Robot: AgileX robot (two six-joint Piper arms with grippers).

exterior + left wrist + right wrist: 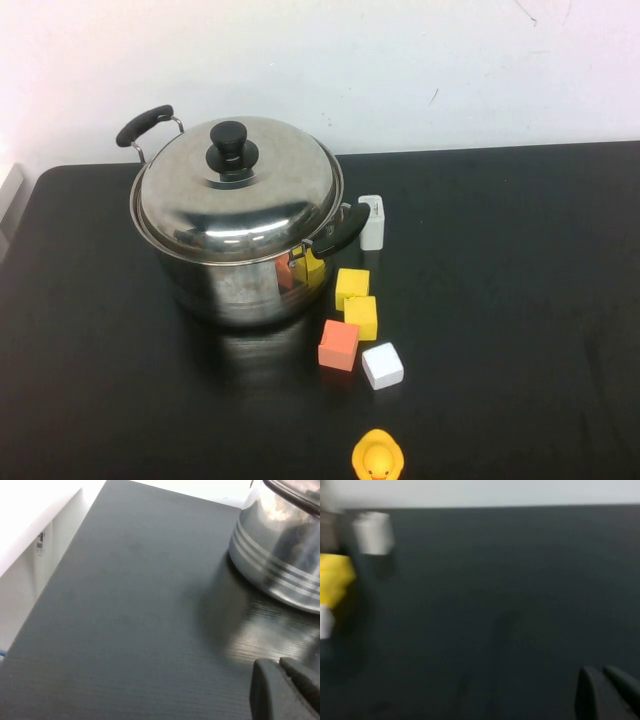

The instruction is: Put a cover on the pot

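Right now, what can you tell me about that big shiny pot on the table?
The pot is a large polished steel stockpot standing upright on the black table, toward its left rear. Two black side handles stick out. A domed steel lid with a black knob sits on it. Its wall mirrors the coloured blocks nearby. The left gripper and right gripper show only in their wrist views, clear of the pot.

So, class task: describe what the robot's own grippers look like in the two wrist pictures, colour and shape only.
Little of them shows. The left gripper appears as dark grey, matte, rounded blocky parts at the picture's corner, near the pot. The right gripper looks the same: dark, smooth-edged parts over the black table. No cables, markings or labels are visible, and neither arm appears in the high view.
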